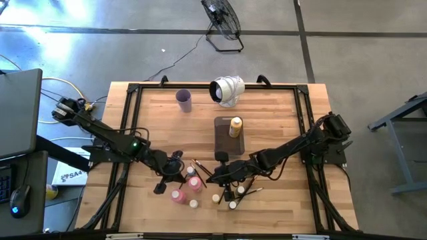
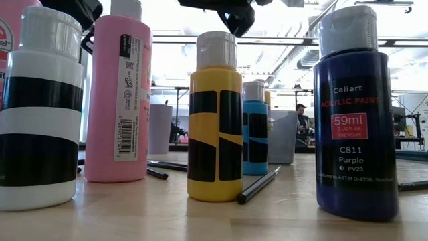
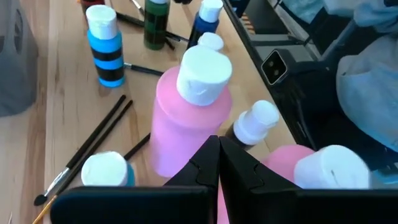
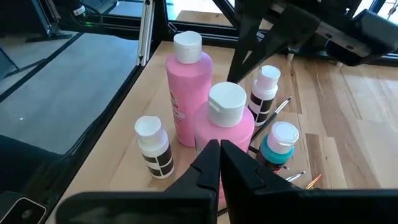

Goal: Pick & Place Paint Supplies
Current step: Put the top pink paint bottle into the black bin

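- High view: left gripper [image 1: 172, 172] and right gripper [image 1: 215, 179] both closed, empty, flanking the pink bottles [image 1: 194, 184] at the near table centre.
- Left wrist view: upright pink bottle [image 3: 186, 118] just beyond the fingertips.
- Right wrist view: pink bottle [image 4: 222, 134] directly ahead; both arms equally near.

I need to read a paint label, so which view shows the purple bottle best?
The low view: the purple bottle stands close to the camera, upright, label facing it and readable. The left wrist view shows only a dark blue-looking bottle far off, possibly the same one. In the high and right wrist views I cannot pick it out.
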Controlling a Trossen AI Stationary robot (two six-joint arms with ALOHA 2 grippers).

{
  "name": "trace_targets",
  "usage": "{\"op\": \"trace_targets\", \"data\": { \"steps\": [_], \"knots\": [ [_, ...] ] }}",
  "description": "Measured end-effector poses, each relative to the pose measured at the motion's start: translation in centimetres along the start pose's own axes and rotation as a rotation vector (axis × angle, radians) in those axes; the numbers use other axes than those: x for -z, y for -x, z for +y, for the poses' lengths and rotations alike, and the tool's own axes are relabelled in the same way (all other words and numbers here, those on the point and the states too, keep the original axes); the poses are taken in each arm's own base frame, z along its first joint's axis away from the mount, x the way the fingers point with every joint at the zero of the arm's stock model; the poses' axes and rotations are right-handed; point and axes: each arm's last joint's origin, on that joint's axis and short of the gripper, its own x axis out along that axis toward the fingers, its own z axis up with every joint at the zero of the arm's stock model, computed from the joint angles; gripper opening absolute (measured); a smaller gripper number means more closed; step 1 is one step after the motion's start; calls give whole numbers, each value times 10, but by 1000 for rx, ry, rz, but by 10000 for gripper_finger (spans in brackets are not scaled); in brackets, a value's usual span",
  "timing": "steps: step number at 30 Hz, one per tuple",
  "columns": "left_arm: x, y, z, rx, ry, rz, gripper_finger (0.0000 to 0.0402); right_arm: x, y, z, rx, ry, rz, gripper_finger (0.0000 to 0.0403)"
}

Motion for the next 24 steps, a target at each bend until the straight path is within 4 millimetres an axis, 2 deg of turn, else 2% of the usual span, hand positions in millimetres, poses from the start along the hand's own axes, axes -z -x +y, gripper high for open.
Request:
{"op": "trace_targets", "data": {
  "steps": [8, 17, 24],
  "knots": [
    [7, -18, 19, 10, 66, 89, 5, 0, 0, 0, 0, 0, 1, 4],
    [8, -19, 17, 69, 53, 103, 6, 0, 0, 0, 0, 0, 1, 4],
    [12, -31, 19, 58, 48, 124, 5, 0, 0, 0, 0, 1, 1, 4]
  ]
}}
